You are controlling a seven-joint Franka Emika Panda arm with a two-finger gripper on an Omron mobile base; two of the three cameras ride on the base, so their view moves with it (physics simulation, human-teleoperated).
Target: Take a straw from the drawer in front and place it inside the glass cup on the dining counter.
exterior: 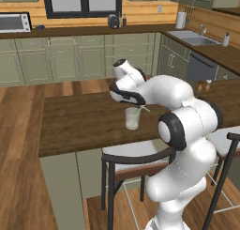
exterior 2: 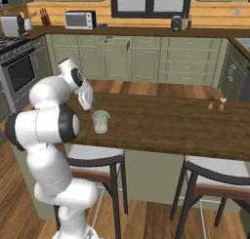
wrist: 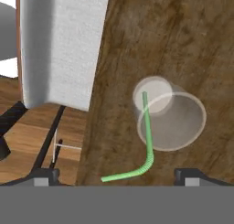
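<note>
Setting: a domestic kitchen. Indicators: sage-green cabinets (exterior 2: 146, 57) along the walls, a microwave (exterior 2: 80, 20), an oven range (exterior 2: 17, 69), a sink (exterior: 194, 37), a paper towel roll (exterior: 181, 20), and a dining counter (exterior 2: 166, 123) with stools (exterior 2: 93, 160).

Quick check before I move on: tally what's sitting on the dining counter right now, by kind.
Glass cup: 1
Straw, standing in the cup with its bent end over the rim: 1
Small shakers at the far end of the dining counter: 2
Total: 4
</note>
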